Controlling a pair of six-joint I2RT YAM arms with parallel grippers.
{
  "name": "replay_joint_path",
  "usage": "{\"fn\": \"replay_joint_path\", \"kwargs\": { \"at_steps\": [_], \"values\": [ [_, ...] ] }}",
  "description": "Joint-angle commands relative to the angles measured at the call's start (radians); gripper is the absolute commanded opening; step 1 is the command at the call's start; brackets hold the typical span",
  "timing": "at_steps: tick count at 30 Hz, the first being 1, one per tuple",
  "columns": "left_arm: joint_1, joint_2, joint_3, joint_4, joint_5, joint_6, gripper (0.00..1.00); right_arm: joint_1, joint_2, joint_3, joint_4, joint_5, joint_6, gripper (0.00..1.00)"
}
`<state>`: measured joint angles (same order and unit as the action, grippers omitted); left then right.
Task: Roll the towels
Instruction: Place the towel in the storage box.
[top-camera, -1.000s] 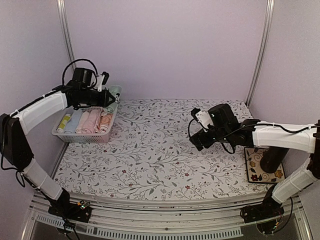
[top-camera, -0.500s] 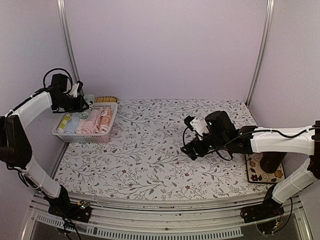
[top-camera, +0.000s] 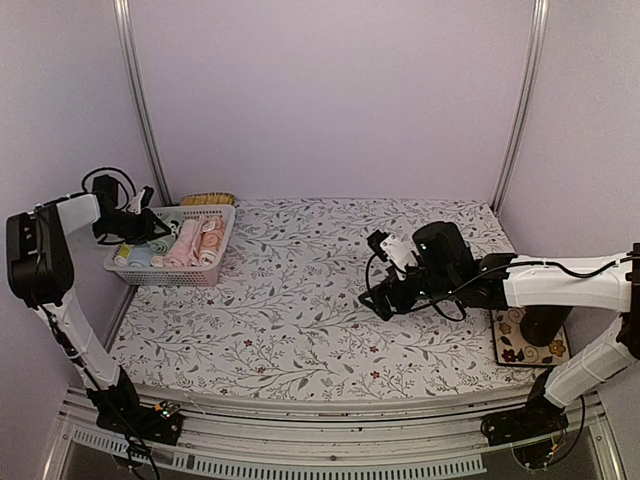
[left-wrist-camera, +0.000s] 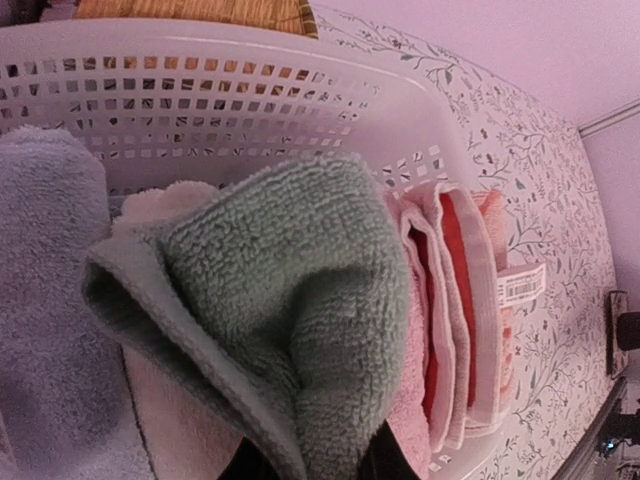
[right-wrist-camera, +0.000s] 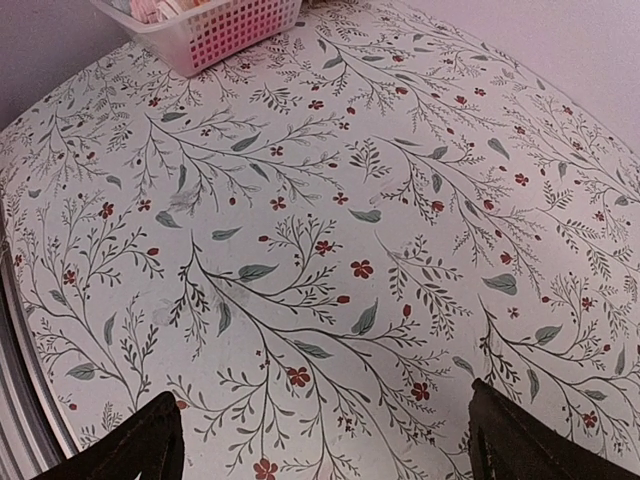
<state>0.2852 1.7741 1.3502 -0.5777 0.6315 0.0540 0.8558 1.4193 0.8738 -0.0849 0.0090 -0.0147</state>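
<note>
My left tool (top-camera: 150, 226) is pinching the green towel (left-wrist-camera: 290, 300) by one end, right over the basket (left-wrist-camera: 250, 110). The basket sits at the tabletop's (top-camera: 300, 320) far left edge, close to the wall. My right tool (right-wrist-camera: 335, 435) hangs spread wide above bare tabletop, well apart from the basket.

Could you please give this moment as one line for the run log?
left hand: shut on green towel | green towel: above basket | right hand: open, empty, above table
</note>
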Motion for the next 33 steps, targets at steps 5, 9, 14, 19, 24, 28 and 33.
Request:
{"fn": "replay_joint_path", "kwargs": {
  "at_steps": [5, 9, 14, 19, 24, 28, 33],
  "values": [
    [0.017, 0.094, 0.077, 0.029, 0.094, 0.04, 0.0, 0.002, -0.03, -0.012, 0.022, -0.026, 0.01, 0.99],
    [0.031, 0.122, 0.079, 0.014, 0.092, 0.037, 0.0, 0.003, -0.027, -0.011, 0.02, -0.024, 0.01, 0.99],
    [0.043, 0.114, 0.06, 0.021, 0.124, 0.013, 0.0, 0.004, -0.023, -0.008, 0.019, -0.031, 0.01, 0.99],
    [0.053, 0.135, 0.039, 0.002, 0.056, -0.023, 0.28, 0.004, -0.032, -0.01, 0.021, -0.034, 0.01, 0.99],
    [0.055, 0.13, 0.017, -0.007, -0.001, -0.045, 0.5, 0.004, -0.035, -0.008, 0.019, -0.037, 0.01, 0.99],
    [0.055, 0.081, 0.014, 0.015, -0.032, -0.072, 0.66, 0.005, -0.042, -0.009, 0.018, -0.042, 0.01, 0.99],
    [0.057, 0.023, 0.031, 0.031, -0.073, -0.103, 0.72, 0.007, -0.049, -0.012, 0.025, -0.042, 0.01, 0.99]
  ]
}}
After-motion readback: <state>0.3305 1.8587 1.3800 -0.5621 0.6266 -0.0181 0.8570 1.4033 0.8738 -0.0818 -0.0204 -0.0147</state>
